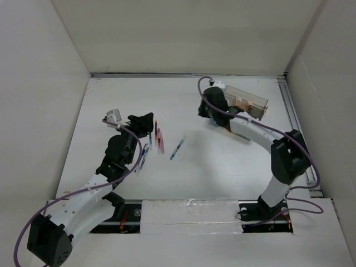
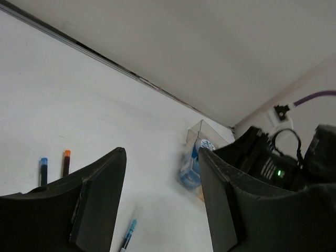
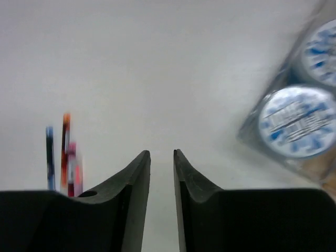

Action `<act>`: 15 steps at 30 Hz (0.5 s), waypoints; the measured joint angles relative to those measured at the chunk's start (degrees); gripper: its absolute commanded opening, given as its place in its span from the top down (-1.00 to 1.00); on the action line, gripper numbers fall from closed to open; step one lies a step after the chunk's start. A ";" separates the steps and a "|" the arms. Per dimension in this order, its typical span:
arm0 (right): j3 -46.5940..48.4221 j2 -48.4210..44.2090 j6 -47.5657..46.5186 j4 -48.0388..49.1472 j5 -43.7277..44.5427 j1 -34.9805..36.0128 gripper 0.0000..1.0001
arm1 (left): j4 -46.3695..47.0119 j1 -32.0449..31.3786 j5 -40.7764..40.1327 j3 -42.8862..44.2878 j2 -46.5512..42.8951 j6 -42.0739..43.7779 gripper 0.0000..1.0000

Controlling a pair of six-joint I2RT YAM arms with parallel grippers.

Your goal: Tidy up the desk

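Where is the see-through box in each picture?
Top view: the clear box sits at the far right of the desk.
Left wrist view: near the middle.
Right wrist view: at the right edge, blurry, with round blue-and-white things inside.
Shared landmark: the pens, left of the box in every view.

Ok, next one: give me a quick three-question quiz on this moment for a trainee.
1. True or false: the left gripper stands wide open.
2. Which gripper is beside the box? A the left gripper, B the right gripper, C neither.
3. What lies loose on the desk?
Key: 1 true; 2 B; 3 pens.
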 measured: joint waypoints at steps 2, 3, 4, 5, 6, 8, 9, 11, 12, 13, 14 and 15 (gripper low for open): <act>-0.63 0.52 0.04 -0.68 -0.42 6.23 0.07 | -0.85 0.00 -2.34 0.00 -0.50 -1.64 -0.08; -1.01 0.96 0.07 -1.01 -0.76 8.81 -0.06 | -1.31 0.00 -3.52 0.00 -0.59 -2.49 -0.08; -1.22 1.64 0.13 -1.64 -1.31 11.02 -0.07 | -1.70 0.00 -4.44 0.00 -0.61 -3.17 -0.08; -1.25 2.56 0.11 -2.25 -1.90 12.92 -0.07 | -2.19 0.00 -5.33 0.00 -0.61 -3.74 -0.08; -1.29 3.50 0.15 -2.67 -2.34 14.32 -0.08 | -2.69 0.02 -5.77 0.00 -0.61 -4.13 -0.08; -1.29 5.68 0.52 -3.63 -3.28 16.28 -0.08 | -3.26 0.00 -6.38 0.00 -0.61 -4.61 -0.08; -1.29 6.71 0.79 -4.22 -3.65 16.83 -0.08 | -3.34 0.00 -6.47 0.00 -0.61 -4.68 -0.08; -1.29 8.59 1.38 -4.96 -4.66 17.14 -0.08 | -3.39 0.00 -6.47 0.00 -0.57 -4.70 -0.08; -1.29 9.38 1.62 -5.35 -4.96 17.14 -0.06 | -3.43 0.00 -6.40 0.00 -0.55 -4.68 -0.08; -1.29 9.99 1.84 -5.68 -5.09 17.14 -0.05 | -3.52 0.00 -6.27 0.00 -0.50 -4.63 -0.08; -1.27 10.45 2.10 -6.03 -5.16 17.14 -0.04 | -3.63 0.00 -6.21 0.00 -0.44 -4.61 -0.08; -1.22 10.88 2.47 -6.43 -5.11 17.11 -0.02 | -3.65 0.00 -6.03 0.00 -0.39 -4.59 -0.08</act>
